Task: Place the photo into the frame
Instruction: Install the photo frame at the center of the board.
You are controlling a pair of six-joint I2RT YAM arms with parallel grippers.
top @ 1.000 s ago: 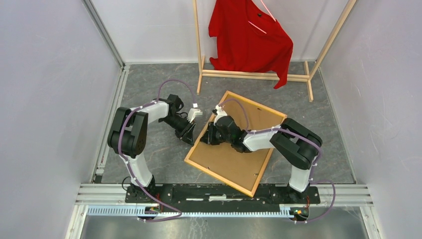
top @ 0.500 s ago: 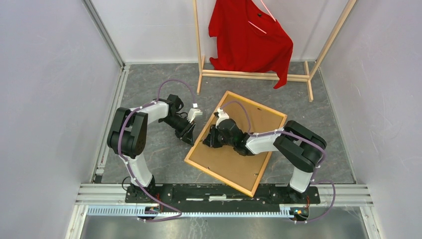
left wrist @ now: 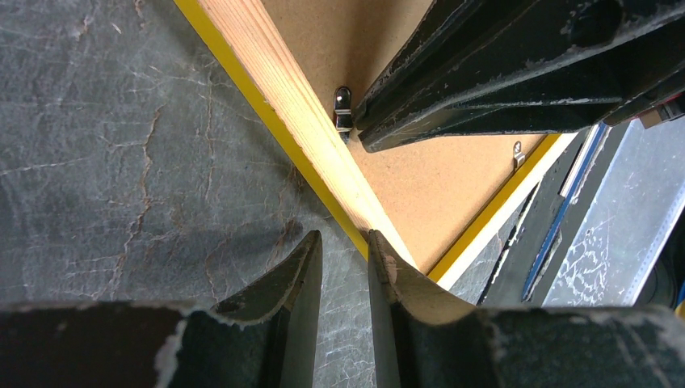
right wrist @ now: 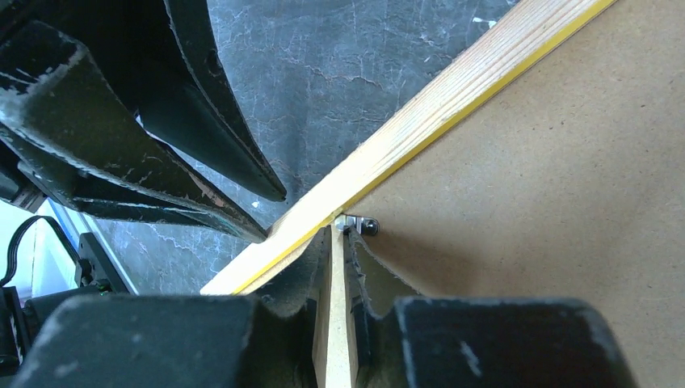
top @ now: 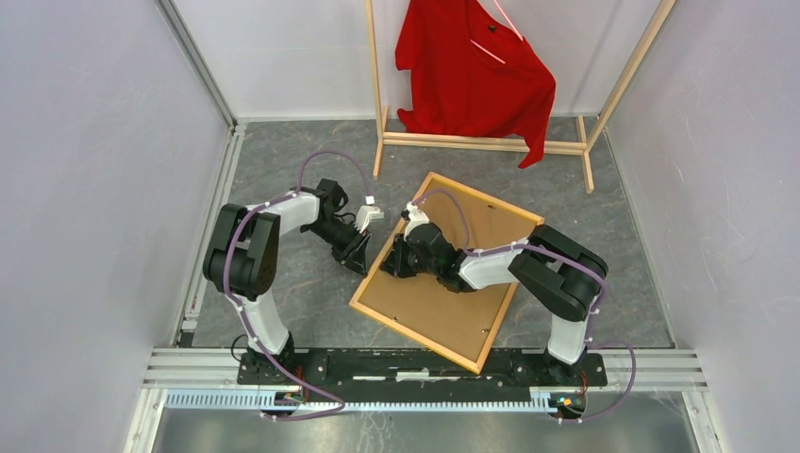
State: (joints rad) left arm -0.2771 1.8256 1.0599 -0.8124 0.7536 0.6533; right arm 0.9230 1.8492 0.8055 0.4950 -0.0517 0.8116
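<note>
Right wrist: right gripper [right wrist: 340,236] nearly closed at clip [right wrist: 360,225] on frame [right wrist: 452,90] rail, hold unclear; left gripper [left wrist: 346,241] slightly parted, empty, alongside.

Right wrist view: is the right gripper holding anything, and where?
It cannot be told. The right gripper has its jaws narrow at the metal clip by the rail of the frame, a pale strip between them.

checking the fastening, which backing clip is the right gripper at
The clip on the frame rail facing the left gripper, at the right gripper; the other clip sits apart.
</note>
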